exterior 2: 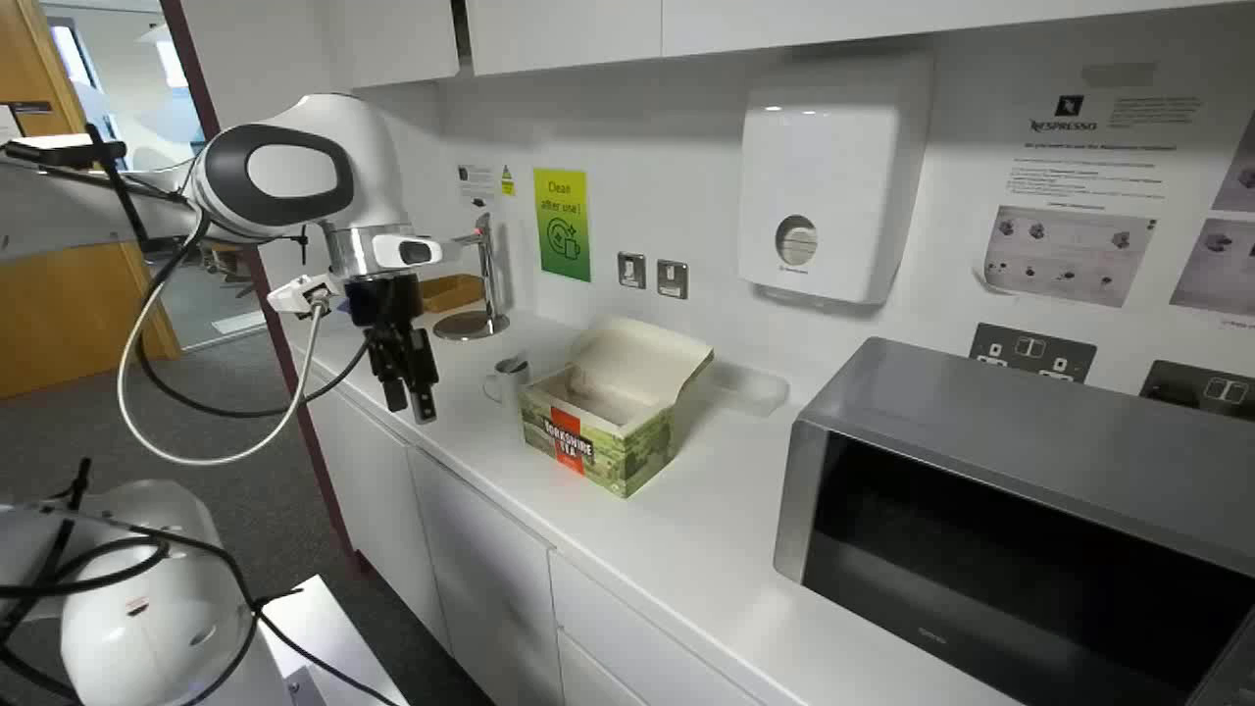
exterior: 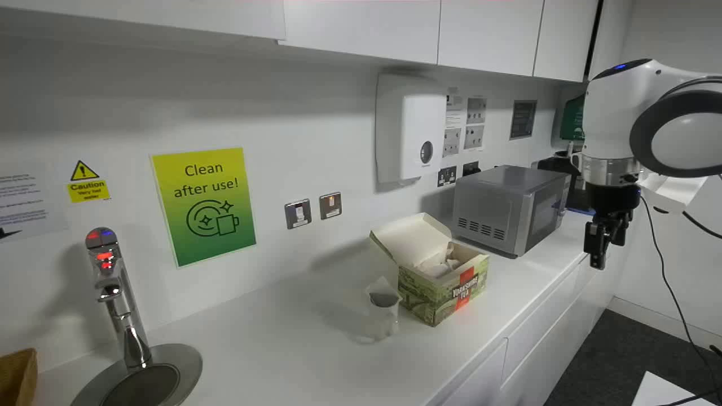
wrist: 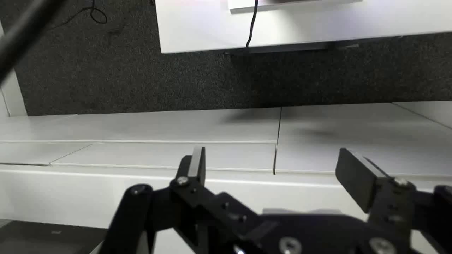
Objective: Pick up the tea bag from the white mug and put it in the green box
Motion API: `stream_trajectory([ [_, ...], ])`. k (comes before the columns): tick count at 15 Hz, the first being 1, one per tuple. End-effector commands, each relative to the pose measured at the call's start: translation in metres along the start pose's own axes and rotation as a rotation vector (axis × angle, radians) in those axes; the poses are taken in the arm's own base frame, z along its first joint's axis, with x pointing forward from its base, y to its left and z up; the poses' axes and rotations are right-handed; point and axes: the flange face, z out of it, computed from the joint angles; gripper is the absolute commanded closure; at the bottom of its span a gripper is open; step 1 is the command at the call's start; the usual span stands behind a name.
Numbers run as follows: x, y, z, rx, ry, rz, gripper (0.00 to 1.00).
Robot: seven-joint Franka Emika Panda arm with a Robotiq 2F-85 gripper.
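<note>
The white mug (exterior: 383,324) stands upright on the counter beside the green box; it also shows in an exterior view (exterior 2: 508,384). A pale cream tea bag (exterior: 384,286) appears to stick up at the mug's rim; its details are unclear. The green box (exterior: 443,296) has its cream lid raised, and pale bags show inside. It is also in an exterior view (exterior 2: 613,459). My gripper (wrist: 275,171) is open and empty, pointing down over the counter's front edge. In the exterior views, the gripper (exterior: 602,251) (exterior 2: 412,407) is up in the air, apart from mug and box.
A grey microwave (exterior: 505,211) (exterior 2: 1000,529) stands on the counter past the box. A tap (exterior: 121,304) with a round drain is at the far end. A clear tray (exterior 2: 750,389) lies behind the box. Wall cabinets (exterior: 361,28) and a white dispenser (exterior 2: 833,186) hang above.
</note>
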Motion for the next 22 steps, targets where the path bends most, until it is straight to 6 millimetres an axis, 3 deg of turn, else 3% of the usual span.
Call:
stream_trajectory([
  [1,0.000,0.000,-0.001,0.000,-0.001,0.000,0.00],
  [7,0.050,-0.039,-0.004,0.047,0.001,-0.103,0.00],
  [15,0.128,-0.104,-0.023,0.220,0.057,-0.429,0.00],
  [17,0.134,-0.111,-0.026,0.249,0.042,-0.475,0.00],
  [18,0.123,-0.109,-0.016,0.207,0.037,-0.426,0.00],
  [22,0.134,-0.114,-0.017,0.222,0.032,-0.450,0.00],
])
